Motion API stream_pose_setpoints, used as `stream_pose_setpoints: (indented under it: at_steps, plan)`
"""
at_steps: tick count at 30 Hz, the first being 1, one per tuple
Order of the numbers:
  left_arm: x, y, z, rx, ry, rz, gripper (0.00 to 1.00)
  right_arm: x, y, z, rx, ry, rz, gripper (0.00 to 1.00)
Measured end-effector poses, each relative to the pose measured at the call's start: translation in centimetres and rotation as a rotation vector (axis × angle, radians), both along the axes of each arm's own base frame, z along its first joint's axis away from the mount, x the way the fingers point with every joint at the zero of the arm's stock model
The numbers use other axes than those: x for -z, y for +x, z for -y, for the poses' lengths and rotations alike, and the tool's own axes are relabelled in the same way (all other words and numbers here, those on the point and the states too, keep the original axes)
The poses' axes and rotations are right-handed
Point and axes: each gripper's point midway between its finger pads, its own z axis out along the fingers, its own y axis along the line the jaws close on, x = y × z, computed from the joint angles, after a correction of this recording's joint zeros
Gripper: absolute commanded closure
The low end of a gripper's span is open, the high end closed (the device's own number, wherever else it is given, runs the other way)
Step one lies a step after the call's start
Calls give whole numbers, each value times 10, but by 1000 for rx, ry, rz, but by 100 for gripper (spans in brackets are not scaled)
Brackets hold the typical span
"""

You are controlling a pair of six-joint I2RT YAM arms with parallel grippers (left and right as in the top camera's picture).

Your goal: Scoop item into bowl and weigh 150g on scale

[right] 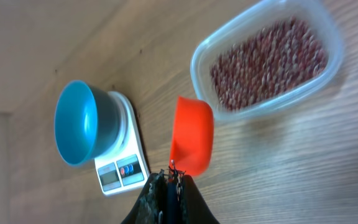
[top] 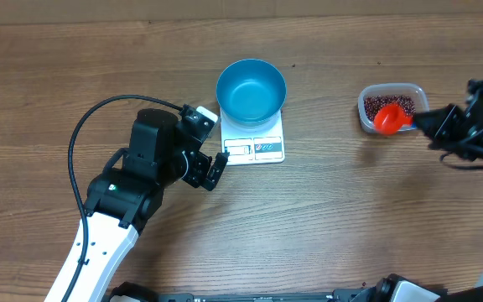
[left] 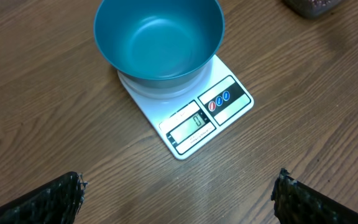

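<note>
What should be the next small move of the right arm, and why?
Probably dip the orange scoop into the beans in the clear tub. The right gripper is shut on it, well above the tub's height, and the blue bowl on the scale looks empty.

One bowl (top: 251,88); one scale (top: 254,149); one clear tub (right: 201,68); one orange scoop (top: 386,120); beans (top: 390,103): uncountable heap.

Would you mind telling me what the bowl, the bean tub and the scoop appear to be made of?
The bowl looks like blue plastic, smooth with a soft sheen inside. The tub seems to be thin clear plastic: the beans show through its wall. The scoop is likely orange plastic, evenly coloured and slightly glossy.
</note>
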Motion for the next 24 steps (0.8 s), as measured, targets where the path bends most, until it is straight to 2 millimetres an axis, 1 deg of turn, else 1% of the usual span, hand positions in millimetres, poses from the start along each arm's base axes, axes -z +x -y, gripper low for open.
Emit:
stream_pose_setpoints:
  at_steps: [4, 6, 7, 8, 10, 11, 14, 18, 21, 24]
  plan:
    - [0, 0, 0, 0, 0, 0, 0, -46, 22, 18, 27, -60, 44, 96]
    - [0, 0, 0, 0, 0, 0, 0, -66, 32, 28, 42, -102, 60, 96]
    - [0, 0, 0, 0, 0, 1, 1, -73, 38, 34, 50, -124, 64, 96]
    - [0, 0, 0, 0, 0, 1, 1, -76, 41, 38, 55, -139, 65, 96]
    - [0, 0, 0, 0, 0, 0, 0, -76, 50, 49, 67, -181, 57, 96]
    - [0, 0, 0, 0, 0, 0, 0, -73, 53, 54, 71, -196, 49, 96]
    - [0, 0, 0, 0, 0, 1, 0, -48, 62, 67, 76, -227, -18, 96]
    - [0, 0, 0, 0, 0, 0, 1, -4, 74, 79, 35, -249, -114, 96]
    - [0, 0, 0, -1, -1, 0, 0, 28, 81, 83, -13, -258, -176, 96]
    - [0, 0, 0, -2, -2, -1, 0, 45, 85, 81, -63, -272, -204, 96]
